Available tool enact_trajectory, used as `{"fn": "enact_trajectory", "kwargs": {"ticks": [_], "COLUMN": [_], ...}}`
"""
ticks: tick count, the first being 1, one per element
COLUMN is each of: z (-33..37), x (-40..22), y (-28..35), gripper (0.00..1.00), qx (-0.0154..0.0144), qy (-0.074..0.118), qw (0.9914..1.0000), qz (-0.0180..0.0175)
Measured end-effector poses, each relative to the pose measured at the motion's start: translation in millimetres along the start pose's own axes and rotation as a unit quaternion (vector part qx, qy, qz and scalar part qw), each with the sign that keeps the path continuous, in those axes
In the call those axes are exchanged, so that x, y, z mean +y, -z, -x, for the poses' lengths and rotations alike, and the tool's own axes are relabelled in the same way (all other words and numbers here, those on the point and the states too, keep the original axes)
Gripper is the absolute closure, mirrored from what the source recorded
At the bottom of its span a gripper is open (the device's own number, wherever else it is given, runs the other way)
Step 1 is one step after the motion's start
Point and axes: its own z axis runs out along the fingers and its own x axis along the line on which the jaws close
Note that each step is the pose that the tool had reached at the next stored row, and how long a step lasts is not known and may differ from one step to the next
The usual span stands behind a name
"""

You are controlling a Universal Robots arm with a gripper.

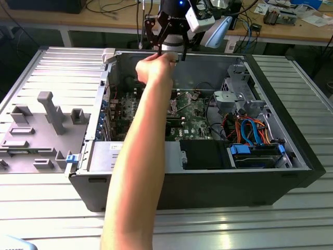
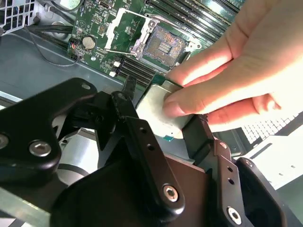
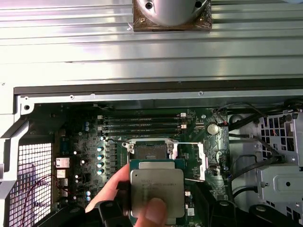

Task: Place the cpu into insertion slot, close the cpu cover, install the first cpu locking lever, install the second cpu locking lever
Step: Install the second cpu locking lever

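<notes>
The cpu, a flat silver-grey square, hangs above the open computer case. A person's hand pinches it with thumb and fingers. My gripper is closing on the cpu, its black fingers beside two opposite edges. In the exterior view my gripper is at the far wall of the case, touching the hand. Below on the green board the insertion slot lies bare, its dark centre showing. The cpu cover stands swung open beside it. In the first wrist view the insertion slot shows just past the cpu.
The person's forearm crosses the case from the near side. Long memory slots run beside the socket. A drive cage with coloured cables fills the exterior view's right. A grey fixture lies on the slatted table at the left.
</notes>
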Motion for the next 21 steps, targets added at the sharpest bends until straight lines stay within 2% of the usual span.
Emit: {"fn": "enact_trajectory", "kwargs": {"ticks": [1, 3, 21], "z": [0.0, 0.0, -1.2], "x": [0.0, 0.0, -0.2], "y": [0.0, 0.0, -1.9], "gripper": [0.35, 0.45, 0.45], "qx": [0.0, 0.0, 0.0], "qy": [0.0, 0.0, 0.0], "qw": [1.0, 1.0, 1.0], "qz": [0.0, 0.0, 0.0]}}
